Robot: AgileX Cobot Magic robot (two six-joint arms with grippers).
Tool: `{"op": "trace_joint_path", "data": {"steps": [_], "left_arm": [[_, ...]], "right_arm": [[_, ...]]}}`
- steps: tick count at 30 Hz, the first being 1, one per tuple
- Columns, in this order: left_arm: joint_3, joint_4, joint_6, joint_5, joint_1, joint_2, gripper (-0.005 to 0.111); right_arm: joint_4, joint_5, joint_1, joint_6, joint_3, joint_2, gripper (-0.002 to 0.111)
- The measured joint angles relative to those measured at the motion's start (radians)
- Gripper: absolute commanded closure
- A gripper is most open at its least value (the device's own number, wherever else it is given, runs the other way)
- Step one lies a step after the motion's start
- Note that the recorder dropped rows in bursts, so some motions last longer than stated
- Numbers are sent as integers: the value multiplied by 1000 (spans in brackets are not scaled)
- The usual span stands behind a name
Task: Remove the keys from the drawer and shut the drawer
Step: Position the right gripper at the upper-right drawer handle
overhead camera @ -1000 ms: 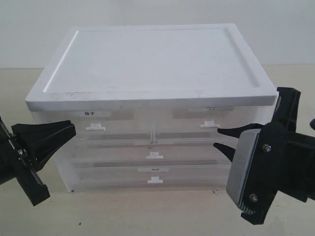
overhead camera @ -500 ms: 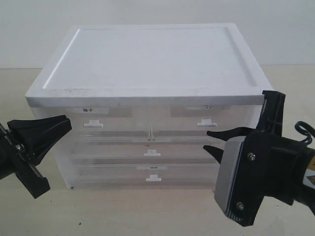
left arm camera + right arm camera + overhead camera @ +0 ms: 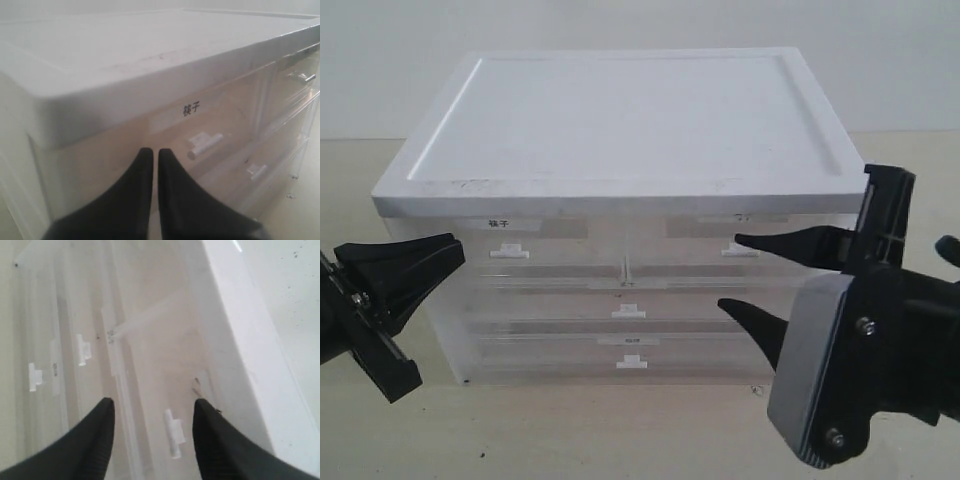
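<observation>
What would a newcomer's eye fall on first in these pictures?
The white-topped clear drawer cabinet fills the centre of the exterior view. The right tool, partly open, looms large in front, just before the closed upper right drawer. The shut left tool points at the cabinet's left side.

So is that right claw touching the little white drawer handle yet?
Apart. The right wrist view shows the handle lying between the open right gripper fingers, with clear plastic visible on both sides of it.
</observation>
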Motion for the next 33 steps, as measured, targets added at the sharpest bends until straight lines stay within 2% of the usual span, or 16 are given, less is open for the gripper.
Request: {"op": "trace_joint_path", "data": {"steps": [3, 9, 16, 29, 33], "left_arm": [[0, 0, 0, 0, 0, 0, 102], [0, 2, 0, 0, 0, 0, 102], [0, 4, 0, 0, 0, 0, 102], [0, 4, 0, 0, 0, 0, 102], [0, 4, 0, 0, 0, 0, 102]], "right_arm": [[81, 0, 0, -71, 0, -19, 75], [150, -2, 0, -154, 0, 48, 75], [207, -95, 1, -210, 0, 145, 75], [228, -145, 2, -232, 0, 151, 75], [228, -208, 2, -232, 0, 151, 75]]}}
